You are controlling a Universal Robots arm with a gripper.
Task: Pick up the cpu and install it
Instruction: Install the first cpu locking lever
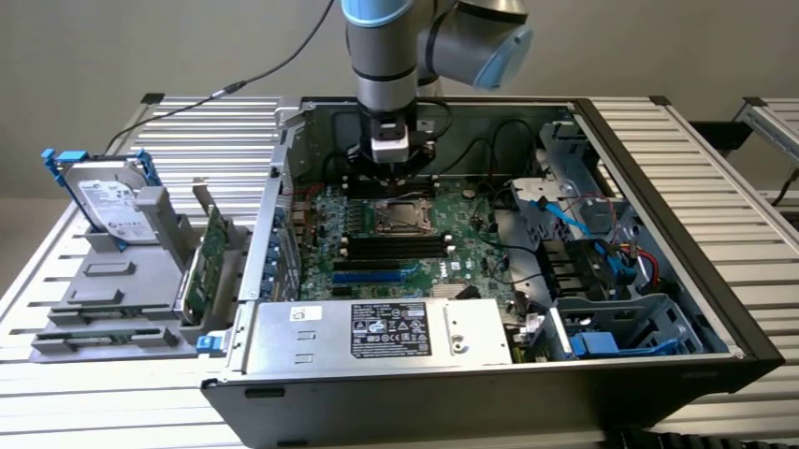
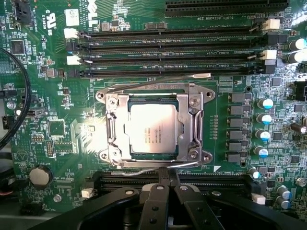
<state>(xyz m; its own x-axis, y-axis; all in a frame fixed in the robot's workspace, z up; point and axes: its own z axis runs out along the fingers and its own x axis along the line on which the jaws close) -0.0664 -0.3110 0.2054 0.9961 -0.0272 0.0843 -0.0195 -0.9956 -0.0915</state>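
as cpu [image 2: 152, 128] sits in mobo socket [image 2: 191, 125], closed fingers [image 2: 168, 178] hover beside it.

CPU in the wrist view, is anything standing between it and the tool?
Only the socket's metal frame, whose bars lie along the cpu's edges. One bar and a thin wire lever run between the cpu and the shut tool's tips. The cpu's silver top is bare.

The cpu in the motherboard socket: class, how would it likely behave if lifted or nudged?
The cpu looks flat, square and metal-topped, so probably stiff and unlikely to roll. Its smooth, glinting top may be slippery. The metal frame surrounds its edges, so a sideways push probably would not shift it.
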